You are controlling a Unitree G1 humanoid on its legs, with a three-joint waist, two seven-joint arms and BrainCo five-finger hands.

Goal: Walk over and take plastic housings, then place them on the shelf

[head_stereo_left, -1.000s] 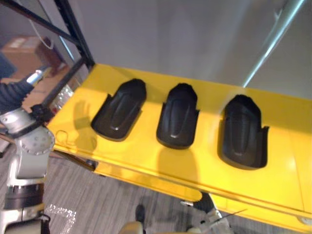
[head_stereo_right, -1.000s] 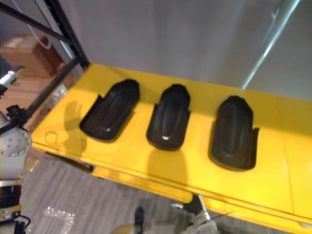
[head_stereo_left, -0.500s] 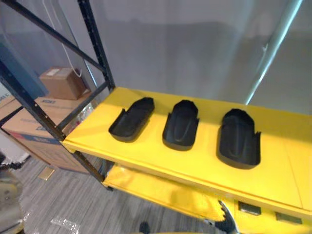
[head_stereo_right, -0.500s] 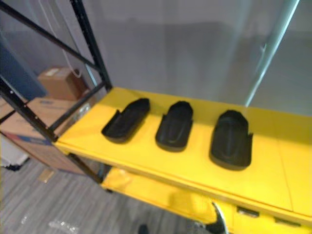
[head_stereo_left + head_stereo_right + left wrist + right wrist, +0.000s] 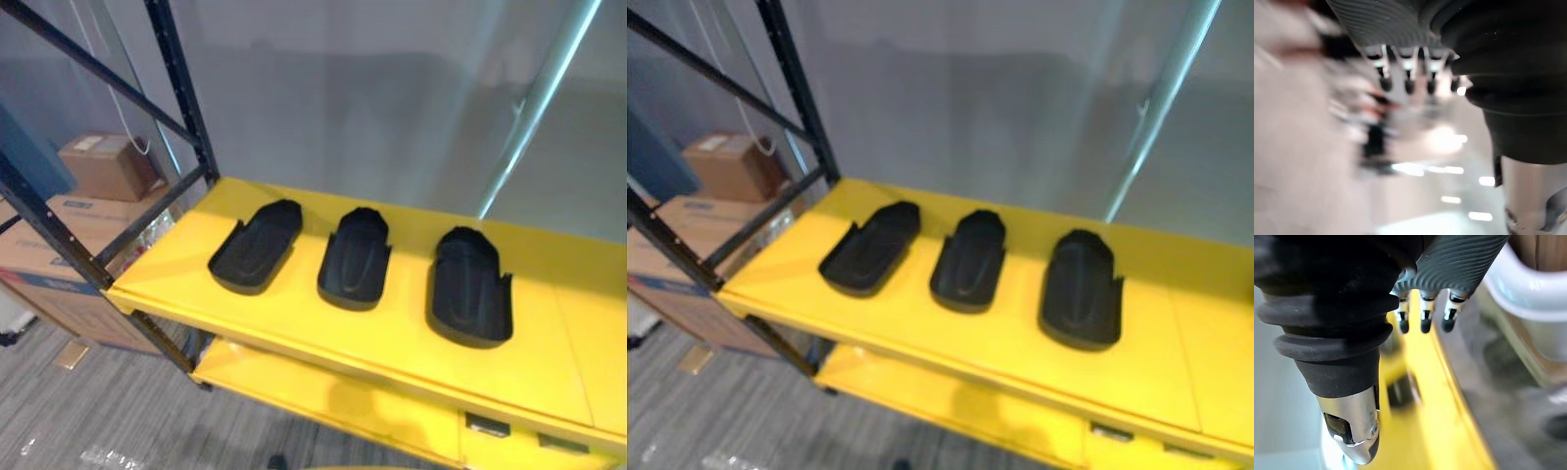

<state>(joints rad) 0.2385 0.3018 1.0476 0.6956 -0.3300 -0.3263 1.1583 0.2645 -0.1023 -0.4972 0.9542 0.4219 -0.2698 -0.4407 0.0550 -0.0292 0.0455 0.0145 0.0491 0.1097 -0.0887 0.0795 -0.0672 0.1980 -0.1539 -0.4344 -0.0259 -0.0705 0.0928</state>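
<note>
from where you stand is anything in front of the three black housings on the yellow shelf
Nothing visible does. The left housing, middle housing and right housing lie apart on the yellow shelf, front strip bare; the black post stands off to their left.

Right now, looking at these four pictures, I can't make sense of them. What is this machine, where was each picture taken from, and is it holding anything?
This is a walking, human-shaped robot with two arms that end in fingered hands. Two pictures come from the twin eyes of a camera on its head, looking down at a yellow shelf in a black rack. On that shelf three black plastic parts lie side by side, not touching: the left housing, the middle housing and the right housing. A lower shelf sits underneath, and cardboard boxes stand on the floor to the left. The other two pictures come from cameras on the wrists, each looking along its own hand. The left hand and the right hand both show relaxed fingers with nothing in them, so nothing is held.
</note>
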